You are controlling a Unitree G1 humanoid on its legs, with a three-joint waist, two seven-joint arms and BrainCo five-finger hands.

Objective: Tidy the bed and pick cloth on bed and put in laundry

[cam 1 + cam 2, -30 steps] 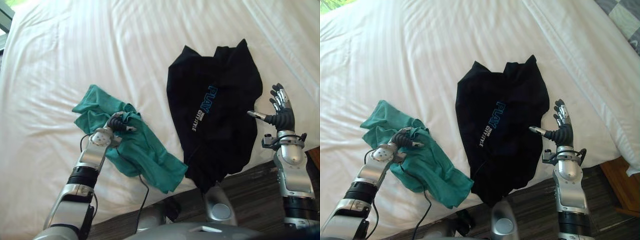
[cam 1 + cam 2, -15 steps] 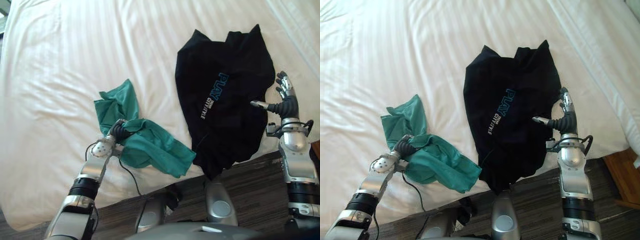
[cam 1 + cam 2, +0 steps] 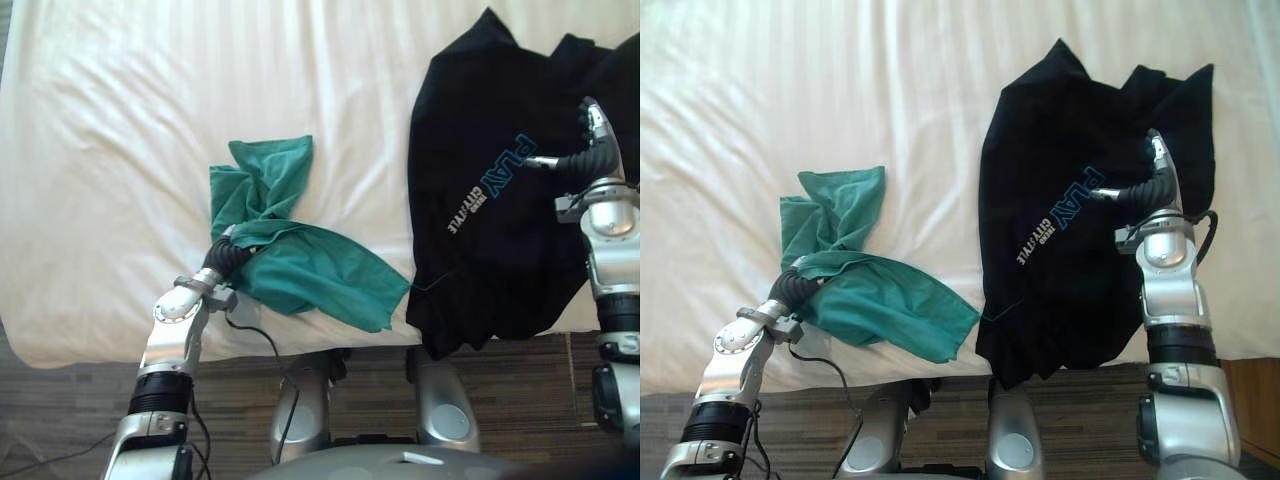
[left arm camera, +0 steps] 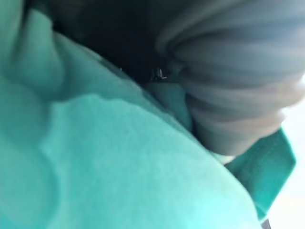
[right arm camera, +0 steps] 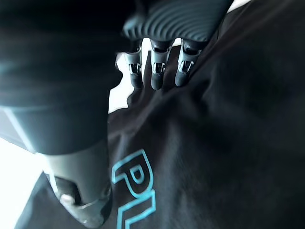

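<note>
we note head camera has shifted, so whole scene sits differently in view. green cloth [image 3: 290,270] is no longer low crumpled heap. it is now drawn into narrow neck at left hand [image 3: 225,258], one end bunched on side away from black shirt, other end fanned out and nearly reaching black shirt's lower hem. right hand [image 3: 590,150], earlier upright just off black shirt's right edge, is now over black shirt, right of its printed lettering, fingers straight.
</note>
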